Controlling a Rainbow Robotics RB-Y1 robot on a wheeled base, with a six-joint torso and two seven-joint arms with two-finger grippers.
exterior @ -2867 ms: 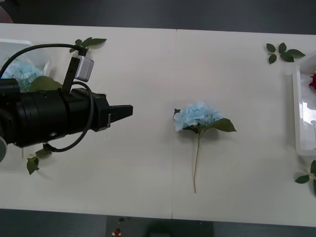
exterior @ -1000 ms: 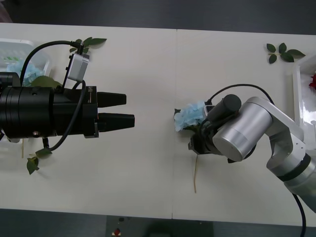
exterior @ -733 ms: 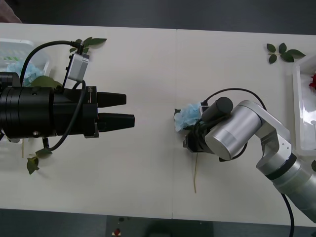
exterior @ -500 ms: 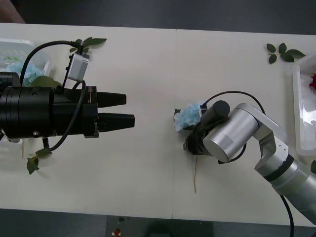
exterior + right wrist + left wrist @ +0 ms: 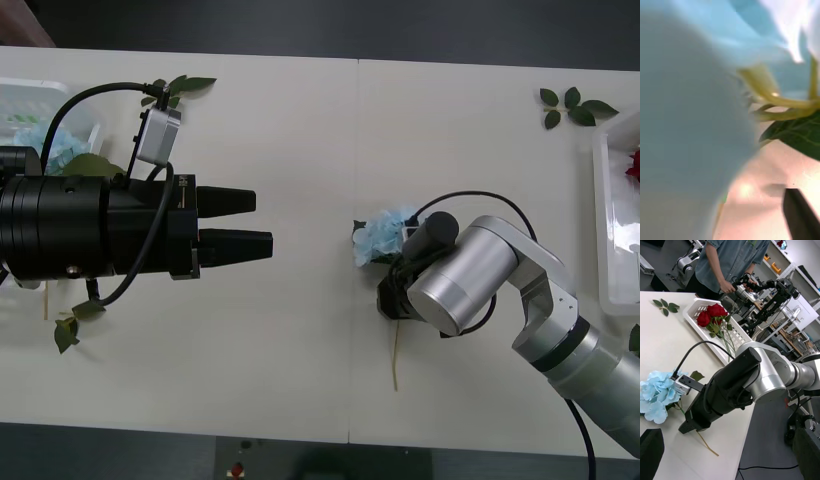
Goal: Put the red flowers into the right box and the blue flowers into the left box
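One of the blue flowers lies mid-table with its stem pointing to the front edge. It also shows in the left wrist view and close up in the right wrist view. My right gripper is down over the stem just under the bloom, open, one black finger beside the stem. My left gripper hovers open to the flower's left, holding nothing. The left box at far left holds blue blooms. The right box holds red flowers.
Loose leaf sprigs lie at the back right, back left, front left and front right. The table's front edge runs just past the stem's end.
The right arm has come in from the right and settled over the blue flower, sliding slightly left over the last second. The left gripper now shows its fingers apart and holds still.
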